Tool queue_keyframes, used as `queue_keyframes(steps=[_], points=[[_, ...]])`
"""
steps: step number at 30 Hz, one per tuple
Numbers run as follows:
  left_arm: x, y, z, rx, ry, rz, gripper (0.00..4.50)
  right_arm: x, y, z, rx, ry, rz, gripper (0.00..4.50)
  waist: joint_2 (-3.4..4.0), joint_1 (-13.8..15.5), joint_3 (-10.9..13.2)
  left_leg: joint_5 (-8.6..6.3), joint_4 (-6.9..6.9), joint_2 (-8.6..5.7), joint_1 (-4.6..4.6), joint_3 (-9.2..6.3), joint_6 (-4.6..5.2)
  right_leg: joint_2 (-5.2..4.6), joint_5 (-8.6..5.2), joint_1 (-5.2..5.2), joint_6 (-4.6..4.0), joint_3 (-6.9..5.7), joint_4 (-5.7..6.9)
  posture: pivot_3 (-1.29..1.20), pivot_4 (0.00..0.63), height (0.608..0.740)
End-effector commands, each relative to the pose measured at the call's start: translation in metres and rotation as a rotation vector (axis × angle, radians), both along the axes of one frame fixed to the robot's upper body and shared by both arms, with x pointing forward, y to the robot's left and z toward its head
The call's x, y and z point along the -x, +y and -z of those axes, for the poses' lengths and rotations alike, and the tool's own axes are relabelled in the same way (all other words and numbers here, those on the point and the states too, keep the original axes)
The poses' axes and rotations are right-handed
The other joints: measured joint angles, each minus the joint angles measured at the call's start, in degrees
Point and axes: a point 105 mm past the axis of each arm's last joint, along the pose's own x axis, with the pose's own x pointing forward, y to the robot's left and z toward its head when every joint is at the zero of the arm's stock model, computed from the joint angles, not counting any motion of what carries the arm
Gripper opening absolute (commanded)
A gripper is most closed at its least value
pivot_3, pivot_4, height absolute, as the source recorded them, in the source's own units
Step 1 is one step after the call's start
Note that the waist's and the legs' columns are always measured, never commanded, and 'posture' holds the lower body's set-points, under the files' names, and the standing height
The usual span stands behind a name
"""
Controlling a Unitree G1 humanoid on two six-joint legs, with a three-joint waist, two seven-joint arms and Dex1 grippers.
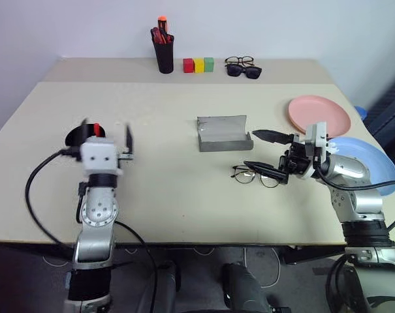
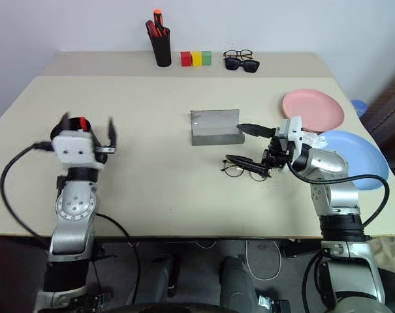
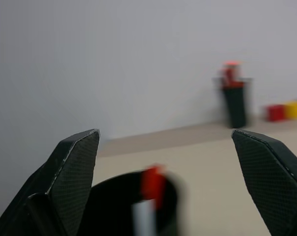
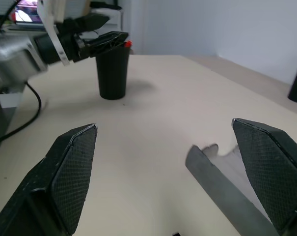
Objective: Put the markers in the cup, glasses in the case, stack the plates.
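The cup (image 4: 113,71), black and tapered, stands at the table's (image 1: 164,189) left side with markers in it: a red-orange tip and a white body show at its mouth in the left wrist view, while the head views let only the red tip peek past the left gripper (image 1: 106,138), which hangs just above it with its fingers spread wide and nothing between them. The right wrist view shows the whole cup upright from across the table, with that left gripper over its rim. At centre lies the open grey case (image 1: 223,134). Just in front of it, to the right, the wire-framed glasses (image 1: 256,175) rest on the tabletop. The right gripper (image 1: 262,151), pointing leftward, has its jaws parted above them, holding nothing. At the right edge the pink plate (image 1: 320,115) and the blue plate (image 1: 367,160) sit side by side, unstacked.
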Motion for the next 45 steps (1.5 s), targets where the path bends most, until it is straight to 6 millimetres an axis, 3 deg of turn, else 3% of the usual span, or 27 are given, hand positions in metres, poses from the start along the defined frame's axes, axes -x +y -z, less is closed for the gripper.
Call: queue_keyframes(steps=[1, 4, 5, 11, 19, 22, 29, 39, 45], points=[[-0.006, -0.068, -0.002, -0.113, 0.246, 0.467, 4.44, 0.005, -0.015, -0.008, 0.036, -0.04, 0.077, 4.5, 0.01, 0.0, 0.0, 0.0, -0.01, 0.0, 0.0, -0.01, 0.0, 0.0, 0.0, -0.02, 0.0, -0.02, -0.02, 0.0, 0.15, 0.74], [-0.034, -0.08, -0.001, -0.002, 0.429, 0.543, 4.44, 0.009, -0.027, -0.003, 0.057, -0.018, 0.168, 4.5, 0.0, -0.3, 0.0, 0.0, -0.01, 0.0, -0.01, -0.01, 0.01, 0.0, -0.01, -0.01, 0.0, -0.02, -0.02, 0.0, 0.15, 0.74], [-0.041, -0.085, -0.005, -0.032, 0.427, 0.568, 4.44, 0.011, -0.03, -0.002, 0.063, -0.016, 0.192, 4.5, 0.0, -0.4, 0.0, 0.0, 0.0, 0.0, -0.01, -0.03, 0.02, 0.0, -0.01, 0.0, 0.02, -0.02, -0.02, 0.0, 0.15, 0.74], [-0.083, -0.122, 0.024, -0.292, 0.75, 0.75, 4.44, 0.028, -0.036, 0.002, 0.044, -0.014, 0.303, 4.5, 0.02, -0.5, 0.0, 0.0, -0.05, 0.03, 0.04, -0.04, 0.04, 0.06, -0.02, -0.06, 0.07, -0.04, 0.1, 0.0, 0.15, 0.74], [-0.098, -0.158, 0.046, -0.557, 0.881, 0.886, 4.44, 0.04, -0.038, 0.0, 0.031, -0.037, 0.386, 4.5, -0.11, -0.1, 0.1, -0.04, -0.05, 0.02, -0.18, -0.03, 0.1, 0.02, -0.03, -0.16, 0.05, -0.04, -0.13, 0.0, 0.15, 0.74], [-0.1, -0.167, 0.047, -0.623, 0.872, 0.888, 3.57, 0.044, -0.042, 0.001, 0.027, -0.039, 0.412, 4.5, -0.13, -0.1, 0.1, -0.07, -0.03, 0.02, -0.29, -0.03, 0.14, 0.02, -0.03, -0.21, 0.05, -0.04, -0.21, 0.0, 0.15, 0.74], [-0.1, -0.178, 0.05, -0.655, 0.879, 0.886, 0.04, 0.05, -0.048, 0.009, 0.023, -0.034, 0.449, 4.5, -0.14, -0.2, 0.1, -0.09, -0.03, 0.02, -0.31, -0.03, 0.19, 0.02, -0.03, -0.2, 0.07, -0.05, -0.25, 0.0, 0.15, 0.74], [-0.084, -0.19, 0.05, -0.663, 0.902, 1.031, 0.04, 0.051, -0.054, 0.014, 0.028, -0.036, 0.466, 4.5, -0.14, -0.2, 0.1, -0.09, -0.01, 0.02, -0.31, -0.03, 0.19, 0.02, -0.02, -0.2, 0.08, -0.05, -0.24, 0.0, 0.15, 0.74], [-0.063, -0.182, 0.057, -0.712, 0.933, 1.143, 0.04, 0.049, -0.054, 0.015, 0.029, -0.034, 0.462, 4.5, -0.12, -0.5, 0.1, -0.09, -0.02, 0.02, -0.3, -0.03, 0.19, 0.02, -0.02, -0.21, 0.07, -0.04, -0.18, 0.0, 0.15, 0.74]])
